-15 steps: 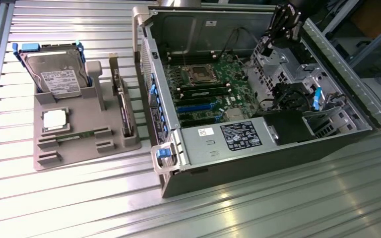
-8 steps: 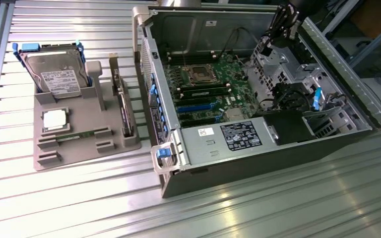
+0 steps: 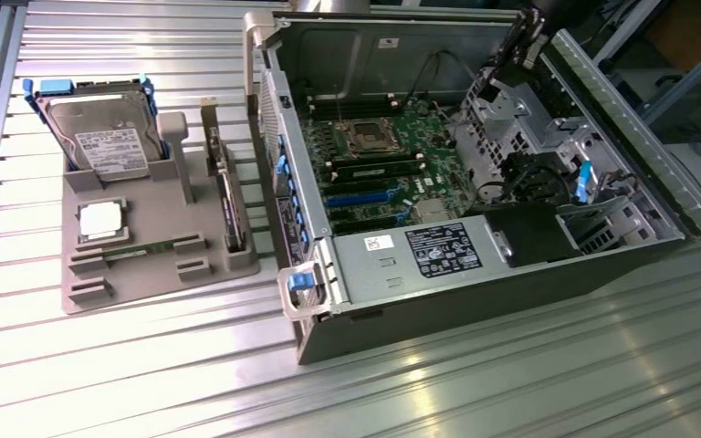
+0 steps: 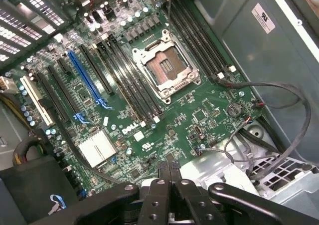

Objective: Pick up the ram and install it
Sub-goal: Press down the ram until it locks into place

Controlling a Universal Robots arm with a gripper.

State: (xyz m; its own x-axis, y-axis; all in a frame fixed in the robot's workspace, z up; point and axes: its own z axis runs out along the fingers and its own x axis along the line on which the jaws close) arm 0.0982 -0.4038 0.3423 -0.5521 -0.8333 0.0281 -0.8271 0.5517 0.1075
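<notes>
A ram [image 3: 146,250] stick, thin and green, lies in the grey holder tray [image 3: 143,287] at the exterior view's left, below the silver CPU chip. In the wrist view my gripper [image 4: 170,168] hangs over the open computer case [image 3: 485,278], its black fingertips [image 4: 163,168] pressed together with nothing between them. Beneath it lies the green motherboard [image 4: 204,110], with the empty CPU socket [image 4: 164,68] and long black memory slots [image 4: 130,85] beside it. I cannot tell whether a stick sits in any slot.
The tray also holds a hard drive [image 3: 105,137], a square CPU chip [image 3: 101,222] and an upright expansion card [image 3: 226,196]. Inside the case are a power supply [image 3: 430,251], black cables [image 4: 279,110], blue expansion slots [image 4: 87,78] and a drive cage [image 3: 533,137].
</notes>
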